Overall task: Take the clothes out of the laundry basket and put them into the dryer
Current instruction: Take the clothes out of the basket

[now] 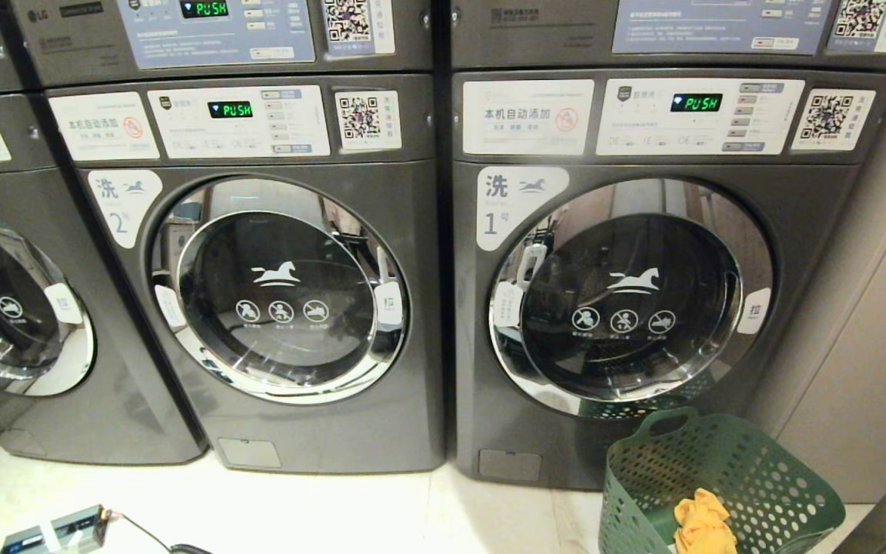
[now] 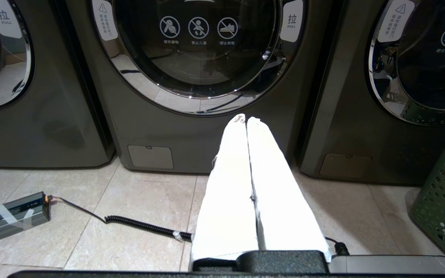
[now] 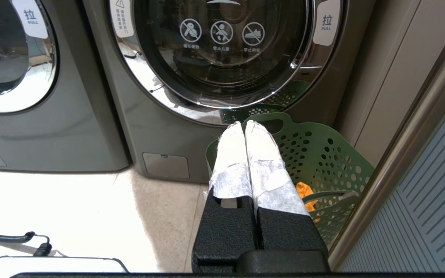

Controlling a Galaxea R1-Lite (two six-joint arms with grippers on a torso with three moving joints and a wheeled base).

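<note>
Tiled floor (image 2: pixel 91 200) beneath two level grippers, fingers pressed together.

Yellow-orange clothes (image 1: pixel 703 523), green holey laundry basket (image 1: pixel 766 477), grey washers (image 1: pixel 289 323) w/ chrome.

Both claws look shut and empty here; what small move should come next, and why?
Probably open the right claw and lower it into the dark green perforated plastic laundry basket. It is shut and empty above the basket's rim, and the yellow-orange fabric clothes lie inside, untouched. The left claw is farther off.
</note>
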